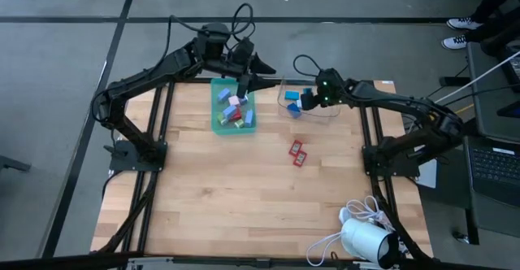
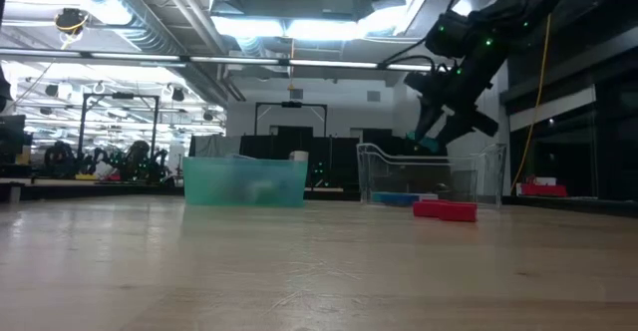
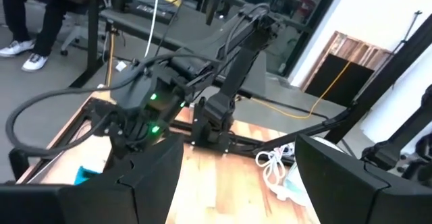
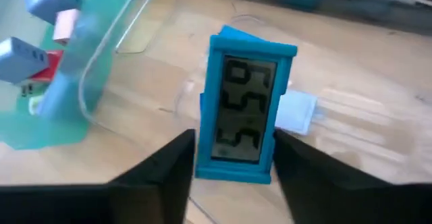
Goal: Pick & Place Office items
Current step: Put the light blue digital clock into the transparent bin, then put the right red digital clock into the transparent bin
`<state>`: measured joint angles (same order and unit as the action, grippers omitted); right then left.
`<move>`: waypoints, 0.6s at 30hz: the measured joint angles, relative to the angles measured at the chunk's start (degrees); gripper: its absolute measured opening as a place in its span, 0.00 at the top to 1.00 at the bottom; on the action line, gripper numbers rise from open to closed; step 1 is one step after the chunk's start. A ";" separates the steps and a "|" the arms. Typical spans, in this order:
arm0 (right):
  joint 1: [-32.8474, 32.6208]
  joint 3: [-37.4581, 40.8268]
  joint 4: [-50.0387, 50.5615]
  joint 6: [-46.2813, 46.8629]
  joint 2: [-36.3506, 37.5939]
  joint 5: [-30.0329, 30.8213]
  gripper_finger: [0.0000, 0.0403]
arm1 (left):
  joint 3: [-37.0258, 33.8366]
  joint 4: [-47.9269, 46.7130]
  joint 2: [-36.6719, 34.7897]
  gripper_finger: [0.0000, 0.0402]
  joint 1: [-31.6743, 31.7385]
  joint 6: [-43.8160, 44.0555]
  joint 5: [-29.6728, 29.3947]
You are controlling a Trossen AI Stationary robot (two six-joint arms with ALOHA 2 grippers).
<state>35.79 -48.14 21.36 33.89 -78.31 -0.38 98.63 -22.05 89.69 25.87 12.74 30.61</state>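
Your left gripper [image 1: 250, 81] hangs open over the far edge of the teal tray [image 1: 218, 125], where most of the small blocks [image 1: 234, 107] lie. To its right, your right gripper [image 1: 299, 101] brackets a blue digital clock [image 4: 244, 131] above the clear bin [image 1: 333, 116], though I cannot tell whether it grips; two red blocks [image 1: 297, 152] lie on the table [image 1: 244, 197]. These look light, stiff and slippery, so pinch the flat sides.

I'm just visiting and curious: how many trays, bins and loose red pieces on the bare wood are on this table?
Tray: 1
Bin: 1
Red pieces: 2
Total: 4
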 joint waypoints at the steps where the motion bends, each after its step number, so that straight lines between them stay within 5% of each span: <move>1: 0.00 0.02 0.02 -0.04 0.27 -0.40 0.47 | 0.00 -0.27 0.02 0.31 0.00 -0.01 -0.08; 8: 0.00 -0.51 -2.95 1.25 0.56 -2.48 0.19 | 0.00 -1.04 0.04 0.31 0.00 -0.97 -1.62; 18: -6.56 -11.24 -1.53 8.37 0.64 -9.45 0.24 | 0.00 -8.58 0.09 0.31 -0.33 -6.39 -2.56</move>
<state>29.23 -59.38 19.83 42.26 -77.67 -9.83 98.63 -30.64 89.78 25.54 6.34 28.05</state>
